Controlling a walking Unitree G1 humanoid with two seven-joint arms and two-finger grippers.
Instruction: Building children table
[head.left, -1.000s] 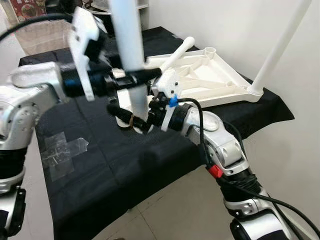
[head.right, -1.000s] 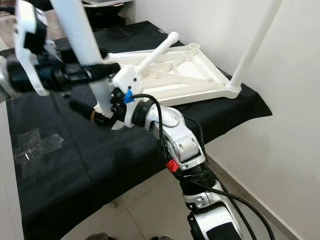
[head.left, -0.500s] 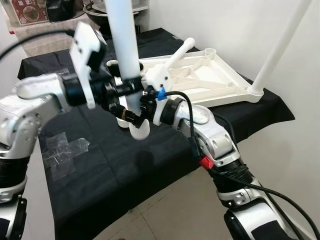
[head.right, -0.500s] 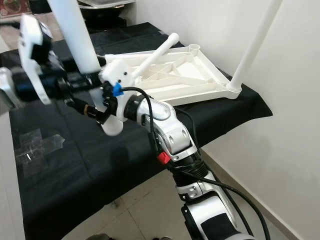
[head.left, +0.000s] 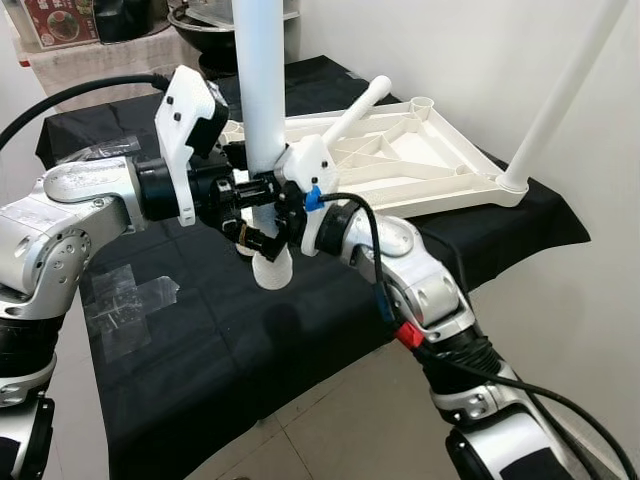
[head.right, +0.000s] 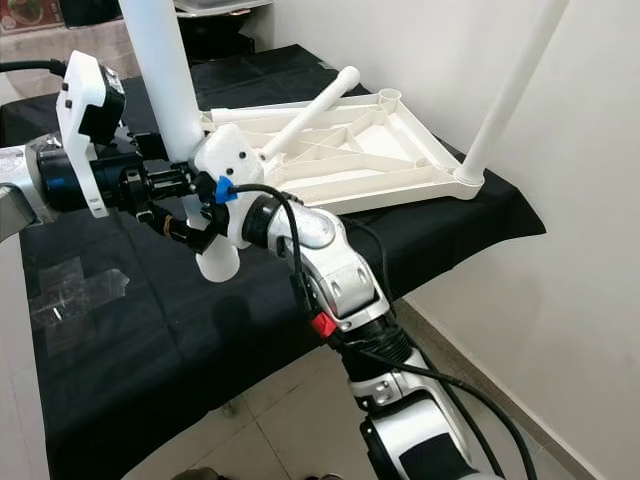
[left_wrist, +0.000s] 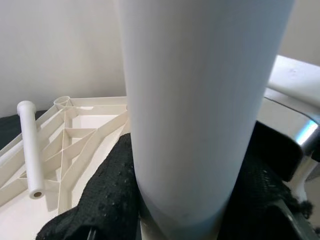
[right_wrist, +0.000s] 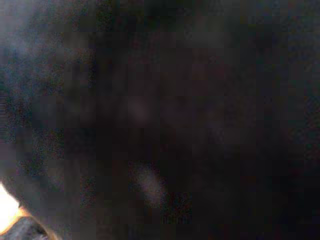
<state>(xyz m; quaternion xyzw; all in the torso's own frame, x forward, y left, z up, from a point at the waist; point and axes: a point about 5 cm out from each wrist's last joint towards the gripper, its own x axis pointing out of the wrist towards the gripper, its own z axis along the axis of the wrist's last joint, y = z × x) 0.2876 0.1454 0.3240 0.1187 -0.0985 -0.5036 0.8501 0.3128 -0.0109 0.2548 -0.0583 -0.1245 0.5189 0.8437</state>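
Right now, both arms on one part:
Left claw (head.left: 252, 193): pinching the white table leg (head.left: 262, 110) from the robot's left, black fingers pressed against the tube; the wrist view has the tube right up close between them.
Right claw (head.left: 268, 236): tucked in at the same leg from the right, just under the left one; can't tell whether its fingers are spread or closed, and its wrist view is too dark to help.
Leg, long axis: upright, foot end hanging free above the black-clothed table (head.left: 240, 340), top end running out of frame.
Tabletop panel (head.left: 420, 150): lying upside down, ribs up, beyond the claws and to the robot's right; one leg already standing in its near right corner (head.left: 555, 100), another leg (head.left: 352, 108) leaning across the ribs.
Key relation: the free corner socket lies past the held leg, away from the robot; I'd judge the left arm carries it there, keeping it vertical.
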